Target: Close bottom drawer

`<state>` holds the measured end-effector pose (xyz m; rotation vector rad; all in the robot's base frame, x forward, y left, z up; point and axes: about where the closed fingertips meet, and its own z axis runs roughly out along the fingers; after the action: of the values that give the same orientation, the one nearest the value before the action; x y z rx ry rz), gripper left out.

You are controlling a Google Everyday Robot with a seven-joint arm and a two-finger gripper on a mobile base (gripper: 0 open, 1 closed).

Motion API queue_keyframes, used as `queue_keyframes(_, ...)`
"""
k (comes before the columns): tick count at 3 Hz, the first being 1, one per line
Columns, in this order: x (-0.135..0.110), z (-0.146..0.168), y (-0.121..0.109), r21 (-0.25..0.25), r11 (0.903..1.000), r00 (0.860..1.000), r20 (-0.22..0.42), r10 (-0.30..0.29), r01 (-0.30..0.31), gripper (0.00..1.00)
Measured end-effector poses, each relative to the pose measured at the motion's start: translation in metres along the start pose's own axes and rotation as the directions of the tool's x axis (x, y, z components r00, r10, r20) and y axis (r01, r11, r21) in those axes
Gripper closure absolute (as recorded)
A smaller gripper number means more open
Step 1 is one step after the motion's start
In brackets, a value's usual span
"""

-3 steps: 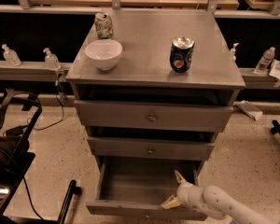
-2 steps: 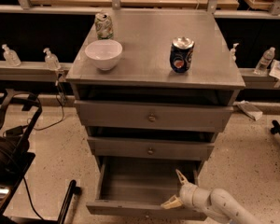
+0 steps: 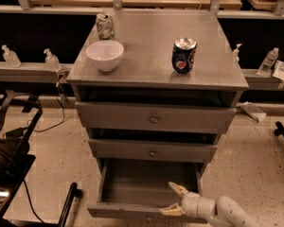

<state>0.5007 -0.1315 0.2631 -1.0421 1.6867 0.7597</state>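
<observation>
A: Where is the bottom drawer at this moment?

B: It is the lowest of three grey drawers under the counter. It stands pulled well out toward the floor in front, with its bare inside showing. The middle drawer and the top drawer above it sit further back.

A: And the tool?

B: Low down, below the counter's front right corner, at the right-hand part of the bottom drawer's front panel. The pale arm comes in from the lower right.

A: State of the tool?

B: Its two fingers are spread wide apart and hold nothing. The upper finger points over the drawer's inside, behind the front panel. The lower finger lies along the top edge of that panel. The panel edge runs roughly between the two. I cannot tell whether either finger is touching the drawer.

A: What is on the counter?

B: A white bowl near the left edge, a green and white can behind it toward the back left corner, and a blue can right of centre. All three stand upright, well apart from the tool.
</observation>
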Motion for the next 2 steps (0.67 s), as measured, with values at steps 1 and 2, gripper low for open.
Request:
queue_keyframes(1,0.011,-0.006,0.029,-0.022,0.9983,0.998,-0.018,0.053,-0.054,0.55)
queue_keyframes(2,0.034,-0.011,0.049,0.001,0.9969,0.996,0.035,0.079,-0.079,0.78)
